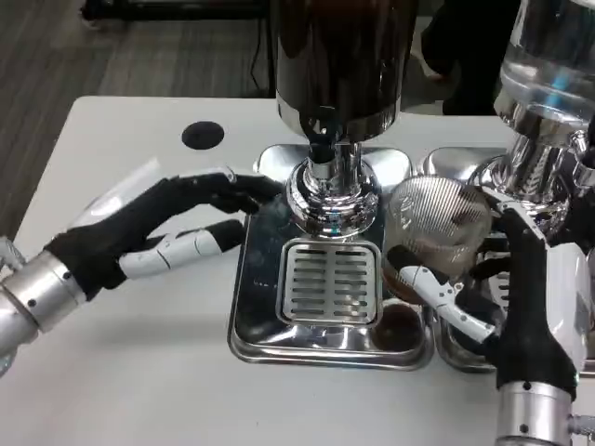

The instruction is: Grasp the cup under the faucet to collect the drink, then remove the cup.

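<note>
Cup [435, 232]: a clear ribbed cup, tilting, with a little dark drink showing at its bottom; it is sitting to the right of the faucet rather than beneath it, over the right edge of the drip tray.
Right hand [521, 297]: coming up from the near right, it is gripping the cup, with white fingers [444, 290] wrapping across the cup's lower near side and the black palm rising behind it.
Left hand [172, 228]: lying over the counter at the left with its fingers spread apart and holding nothing; the upper fingertips are reaching the left edge of the tray, near the dispenser's chrome base.
Faucet [323, 153]: a dark spout hanging under the dark drink dispenser [339, 56], directly above the chrome base and far of the slotted grate.
Drip tray [256, 316]: a shiny steel tray sitting at the centre of the counter, with a slotted grate [332, 281] in its middle and a dark reflection at its near right corner.
Second dispenser [548, 84]: a clear tank on a chrome stand, standing at the far right, with its own steel tray partly hiding behind the right hand.
Counter [121, 372]: white, carrying a black round spot [203, 135] at the far left.
</note>
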